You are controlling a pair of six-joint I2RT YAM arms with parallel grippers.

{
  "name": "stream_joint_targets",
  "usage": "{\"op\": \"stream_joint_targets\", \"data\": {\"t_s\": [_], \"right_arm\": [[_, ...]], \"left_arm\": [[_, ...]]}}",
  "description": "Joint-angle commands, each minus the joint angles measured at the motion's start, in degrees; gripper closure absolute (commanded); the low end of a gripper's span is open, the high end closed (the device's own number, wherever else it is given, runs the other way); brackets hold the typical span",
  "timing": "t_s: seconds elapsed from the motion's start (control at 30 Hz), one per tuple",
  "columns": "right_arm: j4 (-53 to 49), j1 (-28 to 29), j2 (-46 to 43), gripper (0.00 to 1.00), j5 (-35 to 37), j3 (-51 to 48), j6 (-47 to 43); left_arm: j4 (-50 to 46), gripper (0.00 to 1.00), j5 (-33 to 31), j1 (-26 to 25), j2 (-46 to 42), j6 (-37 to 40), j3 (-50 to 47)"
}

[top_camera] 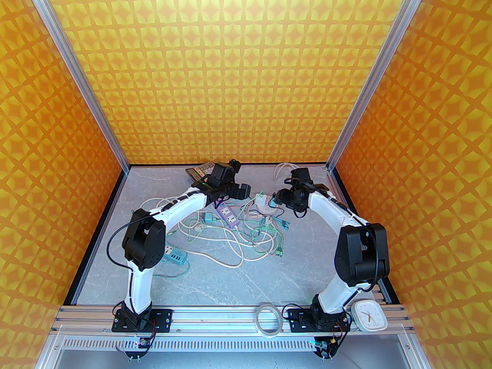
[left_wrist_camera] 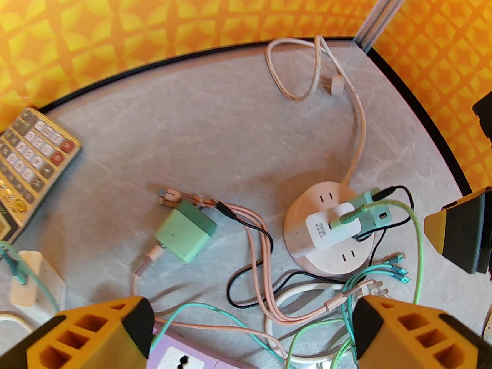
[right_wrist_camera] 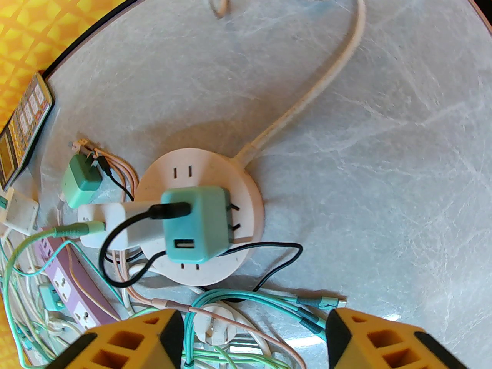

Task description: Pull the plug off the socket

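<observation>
Toward the rear of the table (top_camera: 292,267), teal plug (right_wrist_camera: 194,223) and white plug (right_wrist_camera: 111,217) stood seated in the round socket (right_wrist_camera: 215,167); neither was withdrawn. Right gripper (right_wrist_camera: 253,329) hovered near the socket, jaws apart and empty; left gripper (left_wrist_camera: 251,321) likewise. Grasp and pull were judged not yet done.

"65W" on white charger (left_wrist_camera: 326,232), calculator keys (left_wrist_camera: 32,148) illegible

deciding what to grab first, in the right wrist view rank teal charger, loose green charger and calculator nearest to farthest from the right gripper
1. teal charger, plugged into the round socket, centre, just ahead of the right gripper
2. loose green charger, lying left of the socket
3. calculator, at the far left edge
</observation>
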Motion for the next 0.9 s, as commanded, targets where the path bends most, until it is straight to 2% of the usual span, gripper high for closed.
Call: {"op": "stream_joint_targets", "data": {"t_s": [0.0,0.27,0.43,0.53,0.7,0.87], "right_arm": [[1.45,2.09,-2.01,0.34,3.80,1.29,-2.40],[-0.72,4.63,0.97,0.32,5.05,6.22,-3.62],[-4.03,4.58,6.56,0.38,5.61,12.44,-4.06],[-5.76,4.58,10.00,0.47,6.01,15.73,-4.41],[-9.40,4.40,15.29,0.52,7.87,20.38,-4.58],[-9.22,4.23,16.92,0.52,8.48,20.27,-4.65]], "left_arm": [[-1.67,0.12,2.09,0.01,2.44,-0.24,2.83],[-0.53,0.11,3.70,0.42,3.07,-0.94,1.56],[0.99,0.12,5.55,0.35,2.18,-0.08,-0.70],[1.26,0.13,6.28,0.22,2.13,0.35,-1.61],[1.69,0.13,6.56,0.22,2.57,0.96,-2.26],[1.58,0.11,8.05,0.24,5.11,-1.93,0.13]]}}
